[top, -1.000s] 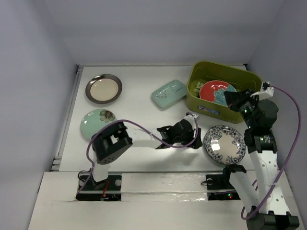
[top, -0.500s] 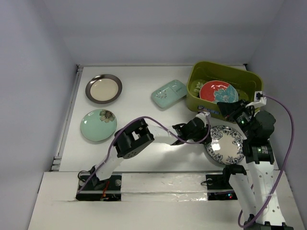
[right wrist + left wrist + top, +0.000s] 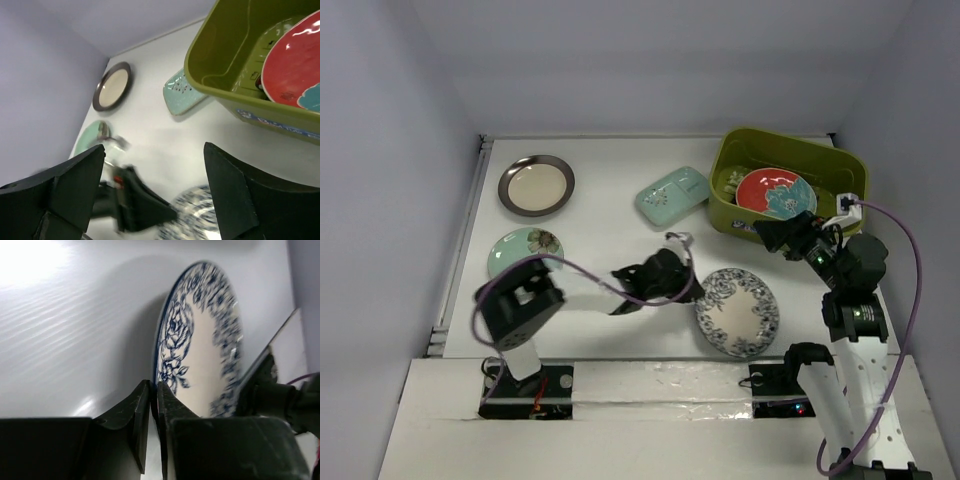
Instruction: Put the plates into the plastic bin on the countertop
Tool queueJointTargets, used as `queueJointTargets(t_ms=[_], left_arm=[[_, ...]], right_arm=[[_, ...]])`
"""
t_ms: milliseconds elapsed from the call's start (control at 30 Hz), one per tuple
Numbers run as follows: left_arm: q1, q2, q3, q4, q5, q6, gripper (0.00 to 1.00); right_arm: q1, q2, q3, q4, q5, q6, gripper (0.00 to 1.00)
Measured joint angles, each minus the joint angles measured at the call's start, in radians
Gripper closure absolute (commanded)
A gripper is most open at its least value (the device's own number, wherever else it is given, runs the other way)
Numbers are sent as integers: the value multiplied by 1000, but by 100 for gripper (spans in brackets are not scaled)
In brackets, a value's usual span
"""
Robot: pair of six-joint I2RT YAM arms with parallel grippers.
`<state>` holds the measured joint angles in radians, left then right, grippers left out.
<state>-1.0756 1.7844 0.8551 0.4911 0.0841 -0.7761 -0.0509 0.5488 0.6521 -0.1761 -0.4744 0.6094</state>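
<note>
The left gripper's (image 3: 153, 386) fingers are pressed nearly together on the near rim of the blue-floral white plate (image 3: 200, 360), and the thin edge is pinched between their tips. From that pinch the plate spreads away from the fingertips over the white countertop (image 3: 610, 215). I cannot tell whether its far edge rests on the surface. Between this gripper and the other one, the plate is outside the plastic bin (image 3: 725, 190), which stands beyond it. The right gripper (image 3: 154, 147) has its fingers spread wide with nothing between them. It hangs just in front of the bin's near wall, where a small blue label (image 3: 280, 125) shows. Past those fingertips, inside the bin, the red-and-teal plate (image 3: 775, 192) lies tilted on top of another dish whose colour is hard to make out. Farther out from the left gripper's fingers, beside the bin, the mint rectangular divided dish (image 3: 672, 196) sits on the countertop. Behind the left gripper's wrist, toward its own side of the countertop, lies the mint round plate (image 3: 525, 258). The metal-rimmed cream plate (image 3: 536, 185) lies beyond that one, well away from both grippers.
</note>
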Motion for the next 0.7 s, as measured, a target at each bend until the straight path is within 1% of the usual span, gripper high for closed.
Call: queueJointTargets(t_ms=[67,167,267,333,433,500,600,700], left_arm=[[49,-169,-117,-8,-5,-4,100],[128,-438,-262,-67,-21,10,100],[212,-678,-353,-171,-53,15,100],[259,-811,-372,-238,-71,18,100],[313,-950,-371,-307,-77,25,100],[340,-1012,-367,-336,-72,26,100],[370,-1054,-348,-378,-56,30,100],[391,-1067,-333,-407,-33,34,100]], right_arm=[[12,-3,-8,-8,-21,-13,11],[39,-4,-24,-21,-37,-29,10],[82,2,-60,-18,-39,-35,9],[127,28,-100,-1,-34,-34,9],[209,99,-163,37,-24,-28,8],[269,167,-195,71,-24,-24,6],[351,241,-218,117,-30,-11,5],[390,276,-220,181,-42,-1,6]])
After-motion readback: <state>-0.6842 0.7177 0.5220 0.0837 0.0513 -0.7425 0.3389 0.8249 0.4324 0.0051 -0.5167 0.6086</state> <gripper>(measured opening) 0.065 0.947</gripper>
